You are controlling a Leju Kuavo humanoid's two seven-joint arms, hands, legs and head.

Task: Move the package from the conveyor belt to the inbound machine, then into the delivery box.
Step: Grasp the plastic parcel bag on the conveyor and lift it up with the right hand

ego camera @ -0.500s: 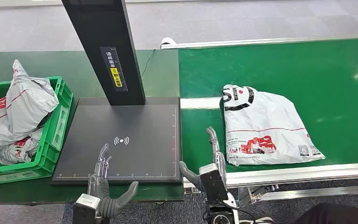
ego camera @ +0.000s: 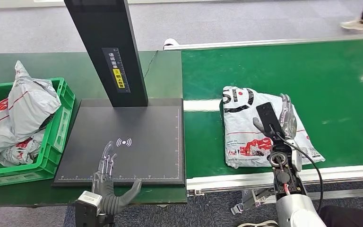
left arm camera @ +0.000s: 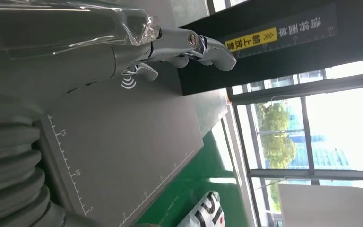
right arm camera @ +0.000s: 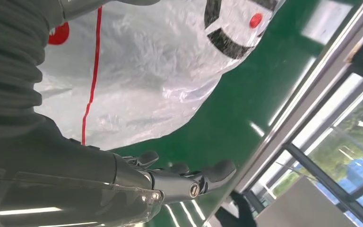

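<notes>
At far left a green crate point(ego camera: 64, 109) holds several grey-white mail bags point(ego camera: 26, 106) on the dark green surface point(ego camera: 163, 71), and beside it lies the inbound machine's black scanning plate point(ego camera: 142, 137) under a black post point(ego camera: 105, 47). The left robot hand point(ego camera: 108, 182) hovers over the plate's near edge, fingers spread and holding nothing. On the green conveyor belt point(ego camera: 312, 75) the white plastic package point(ego camera: 250, 127) lies flat, with the right robot hand point(ego camera: 283, 116) above its right part, fingers extended and apart, nothing in its grasp.
</notes>
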